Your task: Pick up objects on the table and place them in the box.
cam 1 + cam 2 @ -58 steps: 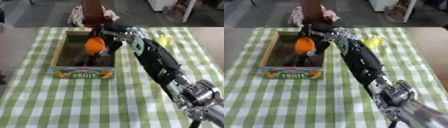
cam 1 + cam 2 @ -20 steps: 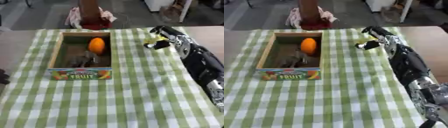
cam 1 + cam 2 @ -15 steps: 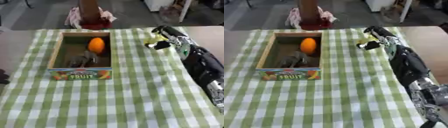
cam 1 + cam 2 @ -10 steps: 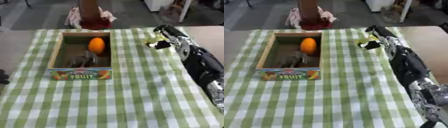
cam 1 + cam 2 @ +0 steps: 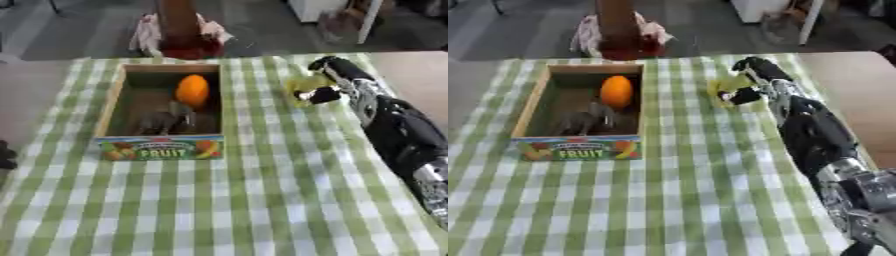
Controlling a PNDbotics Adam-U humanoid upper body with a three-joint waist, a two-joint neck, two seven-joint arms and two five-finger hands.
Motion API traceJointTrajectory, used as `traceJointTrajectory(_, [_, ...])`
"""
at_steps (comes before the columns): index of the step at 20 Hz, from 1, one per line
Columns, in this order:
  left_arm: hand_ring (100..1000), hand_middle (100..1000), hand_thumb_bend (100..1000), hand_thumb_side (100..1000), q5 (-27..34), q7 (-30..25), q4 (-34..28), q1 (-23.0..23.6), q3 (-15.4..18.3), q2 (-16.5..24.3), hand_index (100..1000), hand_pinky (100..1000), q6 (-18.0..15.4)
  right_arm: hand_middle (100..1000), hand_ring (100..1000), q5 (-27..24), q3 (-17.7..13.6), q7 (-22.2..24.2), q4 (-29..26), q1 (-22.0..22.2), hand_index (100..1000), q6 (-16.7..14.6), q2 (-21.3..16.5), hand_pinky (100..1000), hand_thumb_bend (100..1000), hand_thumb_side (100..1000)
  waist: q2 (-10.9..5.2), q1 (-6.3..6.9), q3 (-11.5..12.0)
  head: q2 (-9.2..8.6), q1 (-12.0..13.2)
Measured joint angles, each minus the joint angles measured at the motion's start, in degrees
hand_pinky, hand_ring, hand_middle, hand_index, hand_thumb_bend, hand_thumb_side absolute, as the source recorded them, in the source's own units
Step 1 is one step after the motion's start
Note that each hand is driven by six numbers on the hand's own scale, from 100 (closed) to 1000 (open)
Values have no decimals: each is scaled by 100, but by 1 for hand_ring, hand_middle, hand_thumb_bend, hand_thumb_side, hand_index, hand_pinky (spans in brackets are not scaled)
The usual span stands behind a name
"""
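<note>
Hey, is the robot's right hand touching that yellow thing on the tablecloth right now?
Touching. In the right eye view the right hand lies over the yellow object, its dark fingers overlapping it with no cloth showing between.

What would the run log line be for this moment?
right hand: fingers around yellow object on table | box: holds orange, grey item | left hand: partly in view at left edge
</note>
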Motion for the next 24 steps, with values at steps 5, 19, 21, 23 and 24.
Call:
traceJointTrajectory(5, [594, 556, 100, 845, 0, 0, 0, 0, 0, 0, 735, 568, 0, 753, 697, 71, 1, 114, 29, 13, 813, 37, 30, 590, 413, 402, 0, 1, 20, 0, -11])
traceJointTrajectory(19, [594, 556, 100, 845, 0, 0, 0, 0, 0, 0, 735, 568, 0, 501, 344, 76, 1, 268, 27, 13, 608, 107, 101, 216, 100, 175, -2, 1, 28, 0, -51])
traceJointTrajectory(21, [594, 556, 100, 845, 0, 0, 0, 0, 0, 0, 735, 568, 0, 471, 299, 76, 1, 254, 23, 13, 575, 94, 101, 166, 100, 170, -2, 1, 27, 0, -52])
traceJointTrajectory(23, [594, 556, 100, 845, 0, 0, 0, 0, 0, 0, 735, 568, 0, 453, 270, 71, 1, 234, 5, 15, 554, 74, 105, 129, 100, 169, -2, 4, 24, 0, -53])
traceJointTrajectory(24, [594, 556, 100, 845, 0, 0, 0, 0, 0, 0, 735, 568, 0, 448, 268, 63, 1, 225, -7, 17, 550, 61, 111, 124, 100, 168, -2, 5, 20, 0, -54])
